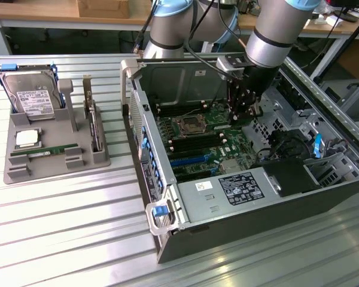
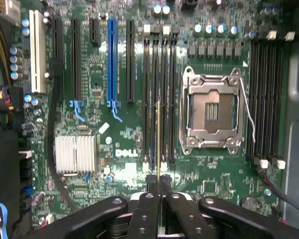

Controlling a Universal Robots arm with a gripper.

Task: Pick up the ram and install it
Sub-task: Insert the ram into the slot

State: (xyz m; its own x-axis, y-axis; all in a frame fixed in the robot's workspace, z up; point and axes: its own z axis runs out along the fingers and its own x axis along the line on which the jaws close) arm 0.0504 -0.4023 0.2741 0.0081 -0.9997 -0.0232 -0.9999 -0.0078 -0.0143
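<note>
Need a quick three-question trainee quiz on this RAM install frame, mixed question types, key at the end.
1. True or false: the tool is shut on the ram, which the wrist view sees edge-on.
2. The ram is lined up with: A) the white slot, B) the black memory slots beside the processor socket, C) the finned heatsink.
3. Fill in: in the exterior view, the hard drive stands in the grey ___ outside the case.

Key: 1 true; 2 B; 3 tray.
</note>
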